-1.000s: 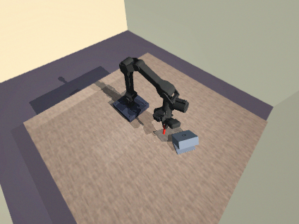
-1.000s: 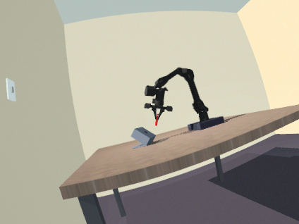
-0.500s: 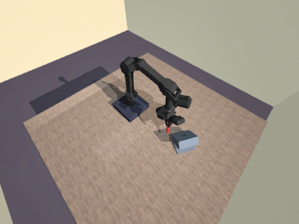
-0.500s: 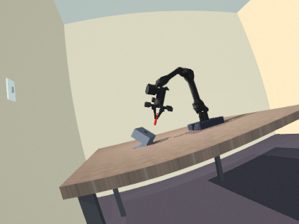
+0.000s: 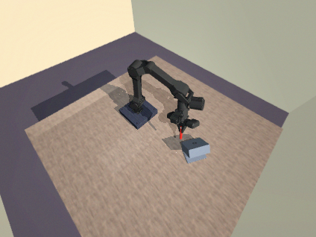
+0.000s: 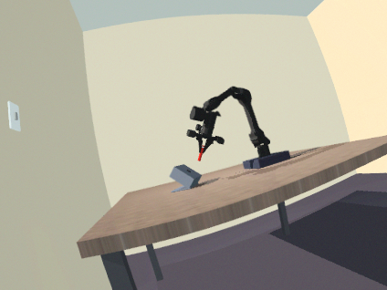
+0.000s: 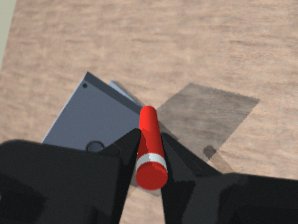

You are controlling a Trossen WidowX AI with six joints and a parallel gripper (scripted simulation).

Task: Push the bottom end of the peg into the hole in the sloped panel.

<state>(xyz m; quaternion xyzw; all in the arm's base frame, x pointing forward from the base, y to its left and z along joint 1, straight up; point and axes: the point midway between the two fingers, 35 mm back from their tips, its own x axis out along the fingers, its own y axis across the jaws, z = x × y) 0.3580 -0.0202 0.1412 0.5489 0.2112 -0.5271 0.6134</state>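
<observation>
The red round peg (image 5: 181,134) (image 6: 200,156) (image 7: 148,120) has a white band near its top end and is held in the air, tilted a little in the exterior view. My gripper (image 5: 181,128) (image 6: 203,149) (image 7: 149,137) is shut on it, with its lower end sticking out below the fingers. The grey-blue sloped panel (image 5: 201,142) (image 6: 179,170) (image 7: 75,117) stands below and beside the peg. Its hole (image 5: 194,143) (image 6: 189,170) (image 7: 95,147) looks round in the wrist view, partly bordered by the left finger. The peg is apart from the panel.
The panel's foot (image 5: 197,158) (image 6: 184,188) rests on the wooden table (image 5: 123,179) (image 6: 137,214). The arm's dark base (image 5: 138,121) (image 6: 278,159) stands behind. Shadows of the panel and arm lie on the table beside the panel.
</observation>
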